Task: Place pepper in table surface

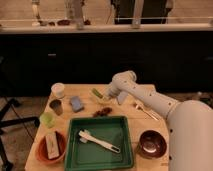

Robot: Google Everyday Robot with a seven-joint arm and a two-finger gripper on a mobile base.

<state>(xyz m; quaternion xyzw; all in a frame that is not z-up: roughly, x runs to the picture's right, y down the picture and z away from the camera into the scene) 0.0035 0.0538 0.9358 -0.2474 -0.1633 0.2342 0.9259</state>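
Note:
The pepper point(96, 93) is a small slender green piece at the back middle of the light wooden table surface point(127, 111). My gripper point(107, 95) sits at the end of the white arm that reaches in from the right. It is low over the table, just to the right of the pepper and right up against it. Whether the pepper rests on the wood or is held cannot be told from this view.
A green tray point(120, 152) holding a white utensil point(98, 141) fills the front middle. Left of it are a red bowl point(41, 150), a pale green cup point(46, 119), a dark cup point(55, 106), a blue sponge point(76, 103) and a white cup point(58, 90). A dark bowl point(152, 143) stands front right.

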